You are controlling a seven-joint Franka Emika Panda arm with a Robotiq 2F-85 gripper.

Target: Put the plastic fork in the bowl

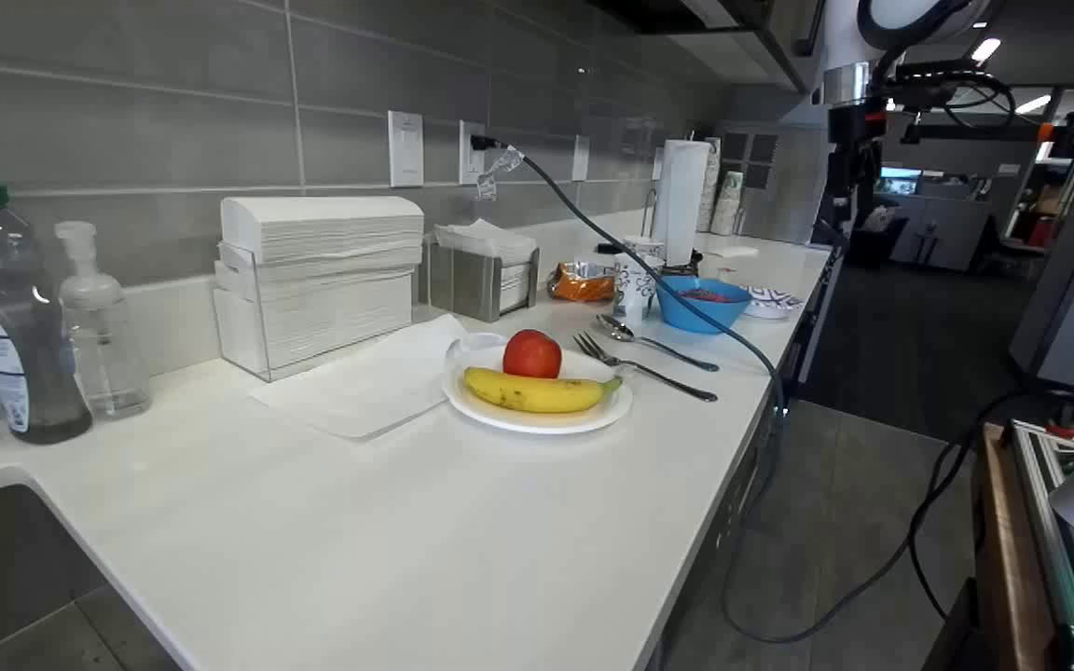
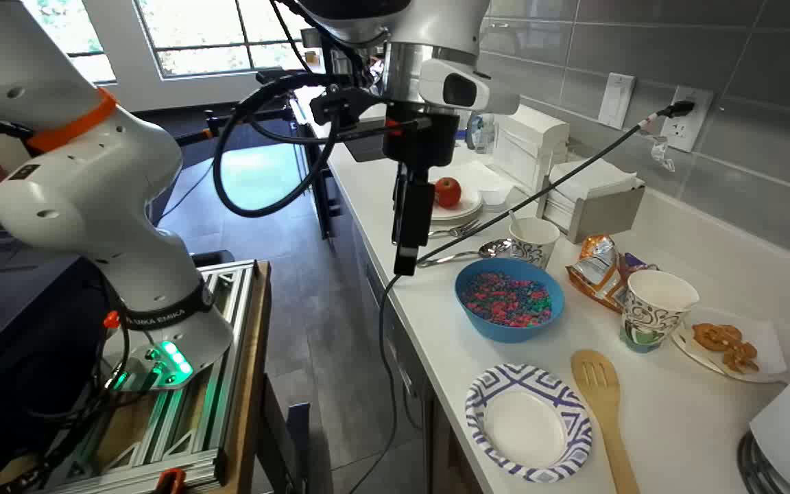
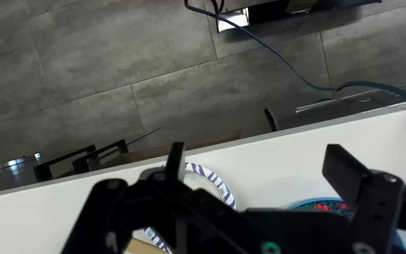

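Note:
A silver-grey fork [image 1: 656, 374] lies on the white counter beside the fruit plate, next to a spoon. In an exterior view the arm partly covers the fork [image 2: 455, 230]. It is out of view in the wrist view. The bright-blue bowl [image 1: 694, 315] stands upright on the counter, holding small red, blue and green bits. It also shows in an exterior view [image 2: 510, 332] and partly, behind the gripper, in the wrist view [image 3: 315, 200]. My gripper [image 3: 255, 153] is open and empty, pointing down above the counter's front side, near the bowl; it shows in both exterior views [image 1: 840, 219] [image 2: 405, 261].
The white plate [image 1: 584, 421] holds a banana and a red apple. A dark cable [image 2: 577, 171] runs from the wall outlet across the counter and over its edge. A patterned paper plate [image 2: 529, 473], wooden spatula [image 2: 599, 387], spoon [image 1: 672, 351] and paper cups [image 2: 655, 305] surround the bowl.

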